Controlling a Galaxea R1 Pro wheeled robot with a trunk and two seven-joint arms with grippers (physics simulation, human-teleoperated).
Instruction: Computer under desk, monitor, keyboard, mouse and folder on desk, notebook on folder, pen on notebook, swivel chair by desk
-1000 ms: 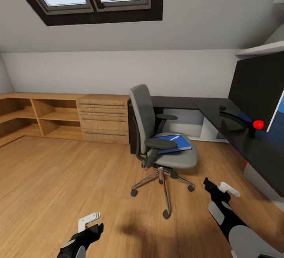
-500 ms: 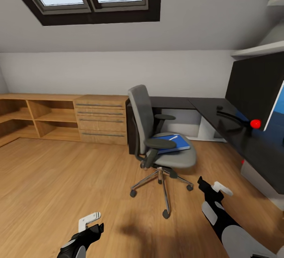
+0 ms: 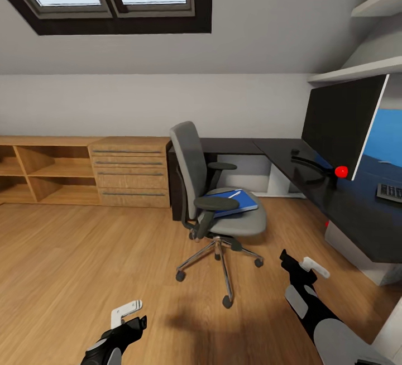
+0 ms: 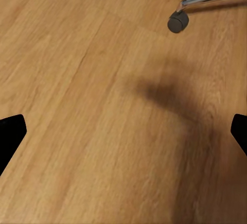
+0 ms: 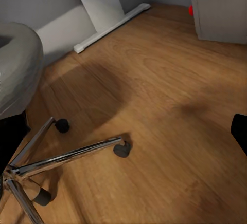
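The grey swivel chair stands mid-room on the wood floor, a little out from the black-topped desk. On its seat lies the blue folder with the white pen on top; I cannot make out the notebook. The monitor stands on the desk, black face toward me, and a corner of the keyboard shows beside it. My left gripper hangs open over bare floor, its fingers spread wide in the left wrist view. My right gripper is open and empty, low beside the chair's chrome base.
A low light-wood cabinet with shelves and drawers lines the back wall. Under the desk stand a white pedestal leg and a pale grey box with a red dot. Open floor spreads to the left of the chair.
The whole view has swung to the right, so the camera moved. The keyboard's corner has come into sight at the right edge. The chair, folder and pen have stayed put.
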